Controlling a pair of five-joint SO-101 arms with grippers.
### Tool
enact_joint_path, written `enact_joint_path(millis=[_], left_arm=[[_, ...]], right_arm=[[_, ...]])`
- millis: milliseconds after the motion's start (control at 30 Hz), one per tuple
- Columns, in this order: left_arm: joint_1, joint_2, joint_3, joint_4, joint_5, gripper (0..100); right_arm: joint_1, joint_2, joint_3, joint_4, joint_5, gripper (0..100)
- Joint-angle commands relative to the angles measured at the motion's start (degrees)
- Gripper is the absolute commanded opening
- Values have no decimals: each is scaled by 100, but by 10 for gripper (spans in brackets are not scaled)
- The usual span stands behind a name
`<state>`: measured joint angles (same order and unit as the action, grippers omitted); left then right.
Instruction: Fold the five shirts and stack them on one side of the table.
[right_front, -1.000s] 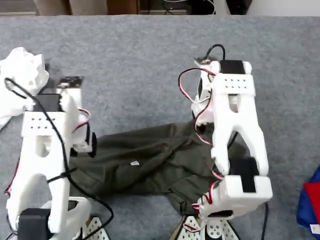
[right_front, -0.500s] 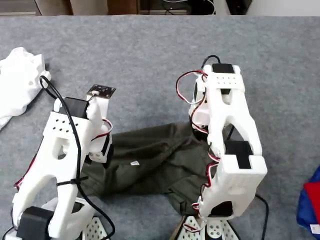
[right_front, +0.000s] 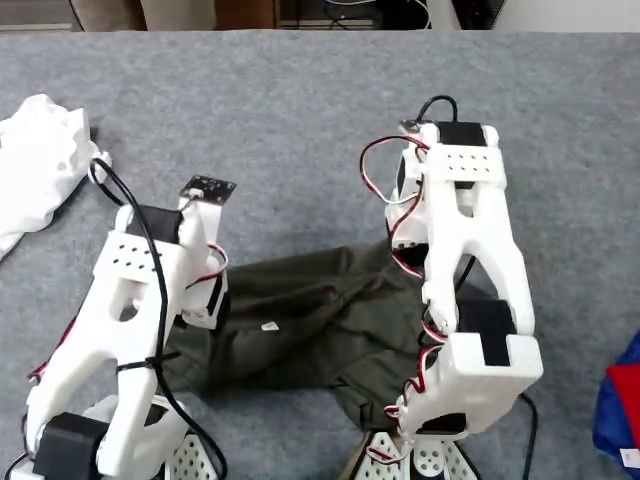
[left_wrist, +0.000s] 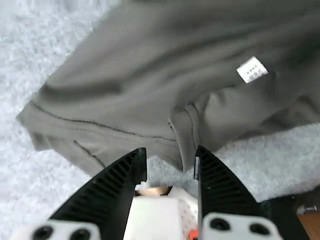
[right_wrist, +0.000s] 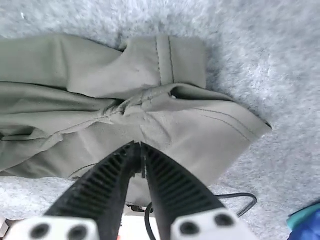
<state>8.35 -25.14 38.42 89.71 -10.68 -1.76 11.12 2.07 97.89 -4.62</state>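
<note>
Black fingers of the left gripper are being held apart over the olive shirt, crumpled on the counter. The right gripper is being held closed above it. Flattening judged in hand; a hem pinch is being called for next.

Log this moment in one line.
left gripper open at edge of olive shirt | right gripper shut over its wrinkles | shirt crumpled

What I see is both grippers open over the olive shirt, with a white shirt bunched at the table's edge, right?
Only the left gripper is open; the right wrist view shows the right gripper shut. Both are over the olive shirt, with a white shirt bunched at the table's edge.
</note>
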Motion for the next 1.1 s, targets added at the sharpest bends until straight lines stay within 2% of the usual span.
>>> enact_joint_path(millis=[0,200,400,533,767,833,967,1067], left_arm=[[26,-13,369,-440,-9,171],[9,-22,844,-1046,-18,172],[9,-75,721,-1134,141,232],[26,-31,747,-1169,149,233],[26,-22,1363,-2277,149,231],[35,-13,1530,-2470,141,205],[132,-13,1635,-2514,97,78],[185,-13,1644,-2488,-149,50]], right_arm=[[84,-382,-233,-18,-35,5],[75,-356,-259,141,123,5],[75,-338,-251,290,114,5],[66,-338,-268,290,88,5],[48,-338,-277,237,88,5],[66,-338,-277,141,79,5],[57,-338,-277,132,79,5],[57,-338,-277,123,79,5]])
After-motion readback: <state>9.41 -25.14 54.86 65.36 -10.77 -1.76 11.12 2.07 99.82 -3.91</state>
